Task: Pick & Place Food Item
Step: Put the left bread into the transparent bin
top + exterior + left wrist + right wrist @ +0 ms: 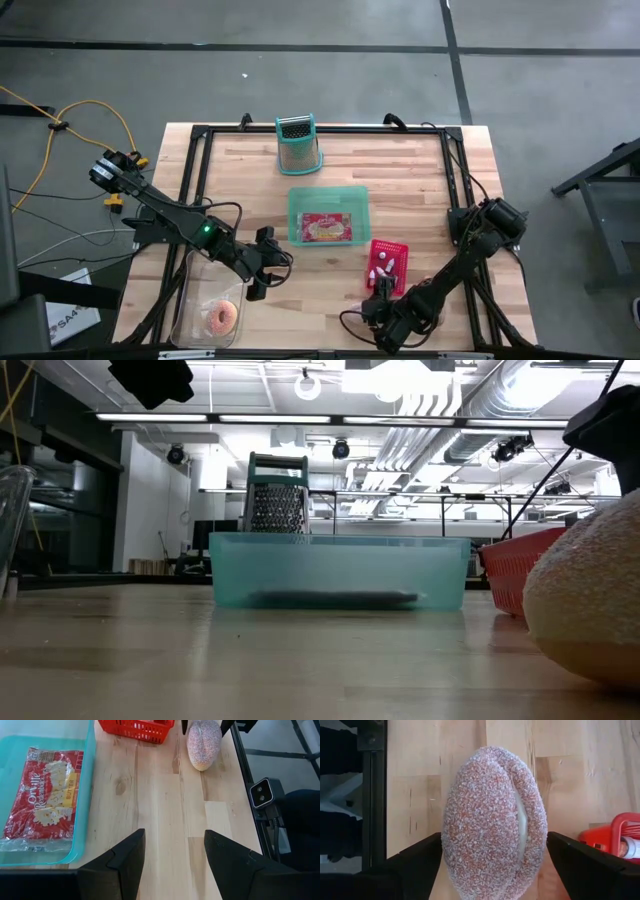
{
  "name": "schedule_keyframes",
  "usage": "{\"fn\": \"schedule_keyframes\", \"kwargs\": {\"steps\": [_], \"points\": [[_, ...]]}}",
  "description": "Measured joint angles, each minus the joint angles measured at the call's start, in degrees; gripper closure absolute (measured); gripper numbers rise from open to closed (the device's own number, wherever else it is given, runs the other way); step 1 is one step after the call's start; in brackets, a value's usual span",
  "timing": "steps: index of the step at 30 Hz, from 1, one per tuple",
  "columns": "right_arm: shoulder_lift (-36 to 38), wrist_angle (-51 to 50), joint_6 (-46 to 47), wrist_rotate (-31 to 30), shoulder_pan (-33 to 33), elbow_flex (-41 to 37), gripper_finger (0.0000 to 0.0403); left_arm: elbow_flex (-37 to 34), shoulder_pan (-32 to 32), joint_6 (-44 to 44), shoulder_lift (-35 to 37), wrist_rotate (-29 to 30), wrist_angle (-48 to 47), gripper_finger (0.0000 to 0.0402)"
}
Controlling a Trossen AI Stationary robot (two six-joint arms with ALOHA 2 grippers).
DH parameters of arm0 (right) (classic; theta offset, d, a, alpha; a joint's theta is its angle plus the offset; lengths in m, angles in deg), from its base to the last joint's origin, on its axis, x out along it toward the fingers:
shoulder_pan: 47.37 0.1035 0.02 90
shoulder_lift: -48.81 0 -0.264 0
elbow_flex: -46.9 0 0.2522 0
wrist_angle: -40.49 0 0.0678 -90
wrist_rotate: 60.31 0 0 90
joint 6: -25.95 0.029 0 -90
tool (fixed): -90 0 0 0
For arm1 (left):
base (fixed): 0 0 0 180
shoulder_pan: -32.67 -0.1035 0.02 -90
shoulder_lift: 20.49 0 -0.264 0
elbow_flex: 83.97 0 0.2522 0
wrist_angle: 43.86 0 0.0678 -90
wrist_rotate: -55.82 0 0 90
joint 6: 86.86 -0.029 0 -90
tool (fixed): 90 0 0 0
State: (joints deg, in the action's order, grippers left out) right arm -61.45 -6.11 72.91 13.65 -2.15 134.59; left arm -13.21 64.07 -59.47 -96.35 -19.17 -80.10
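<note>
From above, the right end effector [385, 312] is working at the lower right of the worktop [400, 180], beside the red basket [388, 262]; the left end effector [268, 262] is waiting left of centre, half open and empty. In the right wrist view, its fingers [585, 865] are flanking the sugared pastry [492, 825] widely, apparently closing to grasp it. At table height, the pastry is filling the frame's right edge.

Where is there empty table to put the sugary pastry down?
Bare wood lies between the clear tub and the teal tray, where the left claw hovers, and either side of the grater. It is crowded around the red basket, pastry and right claw.
</note>
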Motion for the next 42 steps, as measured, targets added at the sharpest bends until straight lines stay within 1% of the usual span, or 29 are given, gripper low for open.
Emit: {"fn": "schedule_keyframes", "kwargs": {"steps": [9,16,42], "points": [[0.0,0.0,0.0,1.1,0.0,0.0,0.012,0.0,0.0,0.0,0.0,0.0,0.0,0.0204],[0.0,0.1,0.0,1.2,0.0,0.0,0.0143,0.0,0.0,0.0,0.0,0.0,-0.1,0.0204],[0.1,0.2,0.0,1.1,0.0,0.0,0.0149,0.0,0.0,0.0,0.0,0.0,-0.1,0.0204]]}}
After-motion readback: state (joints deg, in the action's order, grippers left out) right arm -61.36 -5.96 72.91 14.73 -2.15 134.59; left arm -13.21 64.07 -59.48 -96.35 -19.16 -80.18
